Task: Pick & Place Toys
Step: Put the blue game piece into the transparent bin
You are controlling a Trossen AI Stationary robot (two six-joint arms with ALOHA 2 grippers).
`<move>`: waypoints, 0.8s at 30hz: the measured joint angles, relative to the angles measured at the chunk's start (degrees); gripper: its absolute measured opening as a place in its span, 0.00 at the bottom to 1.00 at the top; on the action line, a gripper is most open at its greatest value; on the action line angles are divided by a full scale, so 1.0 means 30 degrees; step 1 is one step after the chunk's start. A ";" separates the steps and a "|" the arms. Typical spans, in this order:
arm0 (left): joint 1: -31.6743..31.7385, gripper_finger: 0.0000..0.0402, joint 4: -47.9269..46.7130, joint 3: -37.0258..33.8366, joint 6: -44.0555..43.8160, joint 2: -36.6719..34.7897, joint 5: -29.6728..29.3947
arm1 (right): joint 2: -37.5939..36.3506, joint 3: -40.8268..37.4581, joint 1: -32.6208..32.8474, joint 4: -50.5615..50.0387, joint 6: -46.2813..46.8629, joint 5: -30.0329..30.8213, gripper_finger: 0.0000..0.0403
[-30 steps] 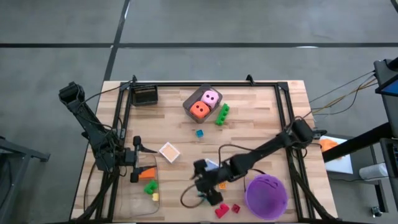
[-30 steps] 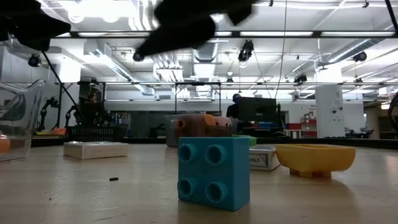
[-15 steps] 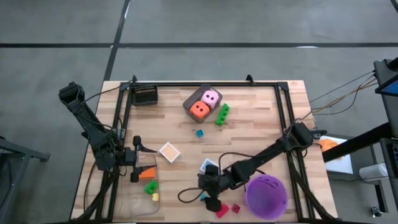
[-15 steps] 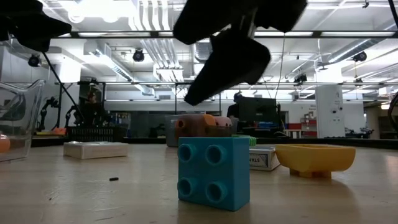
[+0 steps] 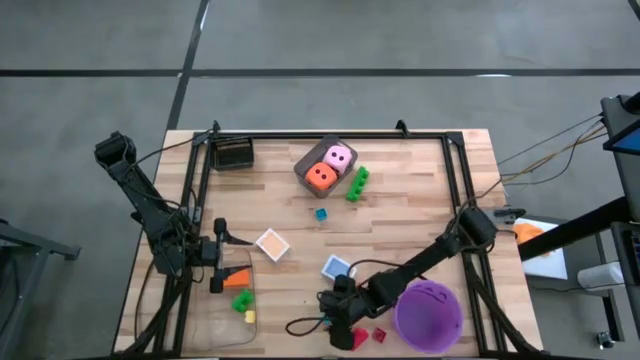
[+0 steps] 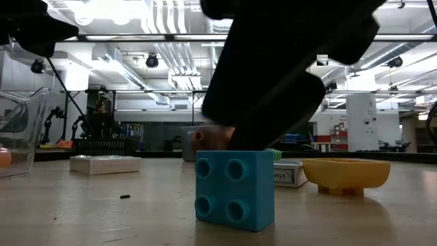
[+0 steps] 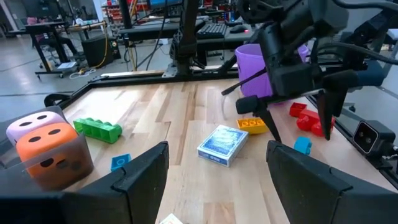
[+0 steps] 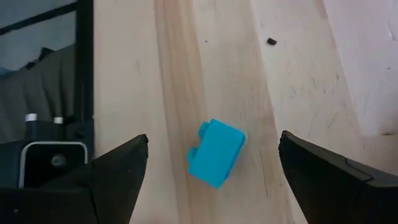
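A blue brick [image 8: 216, 152] lies on the wood close to the table's near edge, studs facing the low camera [image 6: 234, 189]. My right gripper [image 8: 214, 138] hovers right over it, slanting down and open, one finger on each side and clear of it; in the high view [image 5: 338, 322] it hides the brick. My left gripper [image 5: 222, 255] waits open and empty at the table's left, by the clear tray [image 5: 205, 310]. Two red bricks [image 5: 357, 338] lie next to the right gripper. The orange and pink dice [image 5: 328, 167] sit in a grey box at the back.
The purple bucket [image 5: 428, 315] stands just right of my right gripper. The tray holds orange, green and yellow toys [image 5: 240, 300]. A blue card box [image 5: 336, 267], an orange tile [image 5: 271, 243], a small blue brick [image 5: 321, 213], a green brick [image 5: 357, 184] and a black basket [image 5: 233, 153] lie around.
My right gripper has moved toward the table's near edge and down, rolling at the wrist, and now stands low over the blue brick. Its fingers have stayed open. The brick has not moved.
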 joint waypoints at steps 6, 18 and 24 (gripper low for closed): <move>0.0000 0.68 0.0000 0.0000 0.0000 0.0000 0.0000 | 0.0632 0.1080 0.0044 -0.1699 -0.0033 0.0155 0.87; 0.0000 0.68 -0.0007 0.0000 0.0000 0.0000 -0.0153 | 0.1468 0.1396 0.0140 -0.2355 -0.0162 0.1050 0.75; 0.0008 0.68 -0.0005 0.0000 0.0000 -0.0007 -0.0160 | 0.1486 0.1389 0.0197 -0.2410 -0.0508 0.1124 0.49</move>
